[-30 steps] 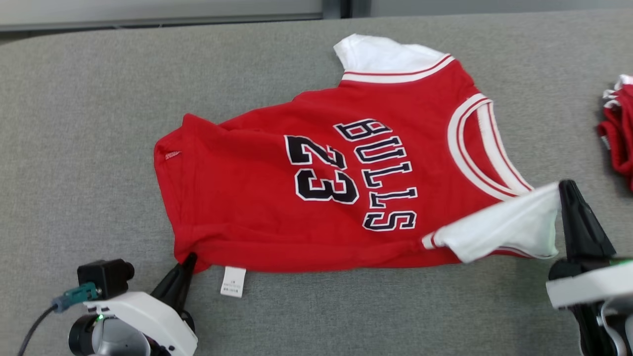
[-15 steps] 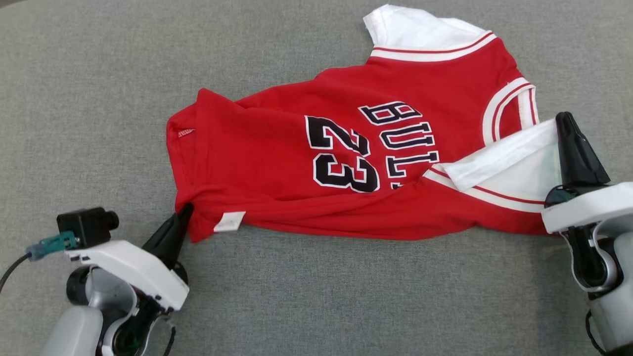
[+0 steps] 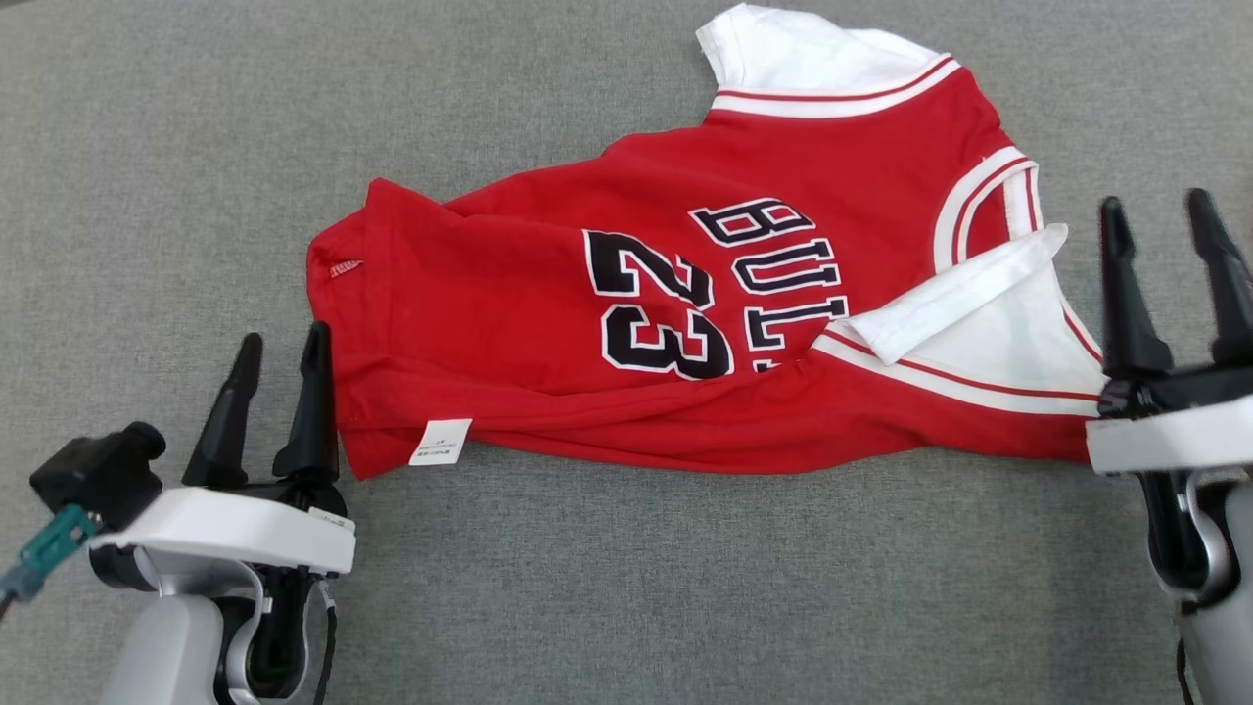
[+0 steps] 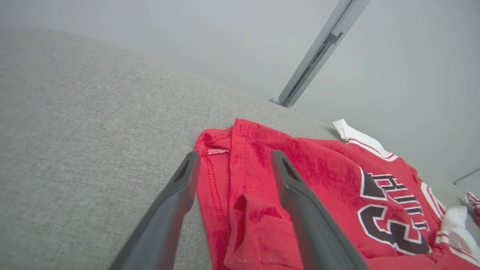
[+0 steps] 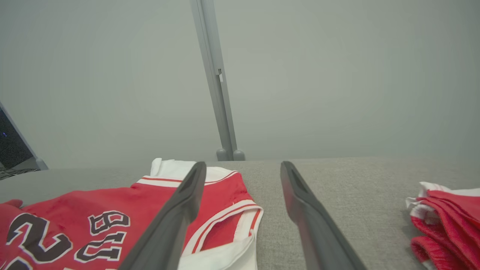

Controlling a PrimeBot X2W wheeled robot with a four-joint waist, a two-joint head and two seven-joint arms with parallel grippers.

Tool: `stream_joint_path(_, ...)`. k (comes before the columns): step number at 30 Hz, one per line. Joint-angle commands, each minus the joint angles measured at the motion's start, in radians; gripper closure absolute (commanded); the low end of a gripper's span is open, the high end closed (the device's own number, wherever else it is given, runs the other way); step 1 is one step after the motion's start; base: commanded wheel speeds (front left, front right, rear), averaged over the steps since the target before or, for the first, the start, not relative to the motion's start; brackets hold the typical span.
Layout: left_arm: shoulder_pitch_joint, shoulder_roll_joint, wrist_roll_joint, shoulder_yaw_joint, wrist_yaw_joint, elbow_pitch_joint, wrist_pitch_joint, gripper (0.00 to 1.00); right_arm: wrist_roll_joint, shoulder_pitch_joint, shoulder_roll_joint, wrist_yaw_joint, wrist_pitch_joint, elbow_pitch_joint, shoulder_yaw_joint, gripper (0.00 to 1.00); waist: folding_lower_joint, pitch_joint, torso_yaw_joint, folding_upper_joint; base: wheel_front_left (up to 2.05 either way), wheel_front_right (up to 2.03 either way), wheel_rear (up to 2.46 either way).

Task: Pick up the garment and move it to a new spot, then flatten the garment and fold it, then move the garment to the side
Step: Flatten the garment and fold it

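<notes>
While the red garment (image 3: 548, 323) lay spread across the middle of the grey desk (image 3: 626, 587), our left gripper (image 3: 285, 333) stood at its hem end. Both of its dark fingers (image 3: 311, 401) were spread apart and held nothing. From the left wrist view we saw the hem corner lying between those fingers. Whether either one touched the cloth we could not tell.

A small white label (image 3: 440, 443) stuck out at the garment's near edge, just beside that gripper. The near long edge was turned up over the front in a soft roll. The near white sleeve (image 3: 1008, 333) was folded inward and hid the end of the black lettering beside the number 23. The far white sleeve (image 3: 793, 49) lay flat at the top of the head view.

Our right gripper (image 3: 1153, 199) stood at the collar end, just beside the folded sleeve, its fingers likewise wide apart and empty. In the right wrist view we saw the collar trim between them, beside the finger on that view's left, and bare desk in the right part of the gap. A second red garment (image 5: 446, 213) lay bunched well apart on that view's right. A grey post (image 5: 217, 82) rose behind the desk's far edge.
</notes>
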Motion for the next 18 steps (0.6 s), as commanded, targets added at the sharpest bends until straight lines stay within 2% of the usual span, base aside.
stream_joint_path(1, 0.016, -0.001, 0.055, 0.002, 0.024, -0.017, -0.070, 0.00, -0.066, 0.063, 0.023, 0.000, -0.005, -0.073, -0.057, 0.00, -0.0001, -0.014, -0.002, 0.0000, 0.00, 0.00, 0.00)
stream_joint_path(5, 0.042, -0.012, 0.159, -0.008, 0.068, -0.047, -0.174, 0.00, -0.175, 0.169, 0.055, 0.000, -0.005, -0.196, -0.127, 0.00, -0.0001, -0.045, -0.009, 0.0000, 0.00, 0.00, 0.00)
stream_joint_path(10, 0.106, -0.037, 0.266, -0.003, 0.111, -0.081, -0.209, 0.00, -0.231, 0.306, 0.100, 0.000, -0.006, -0.281, -0.159, 0.00, -0.0001, -0.095, -0.027, 0.0000, 0.00, 0.00, 0.00)
stream_joint_path(18, 0.214, -0.073, 0.352, 0.028, 0.112, -0.097, -0.211, 0.00, -0.247, 0.434, 0.135, 0.000, -0.006, -0.321, -0.165, 0.00, -0.0001, -0.148, -0.048, 0.0000, 0.00, 0.00, 0.00)
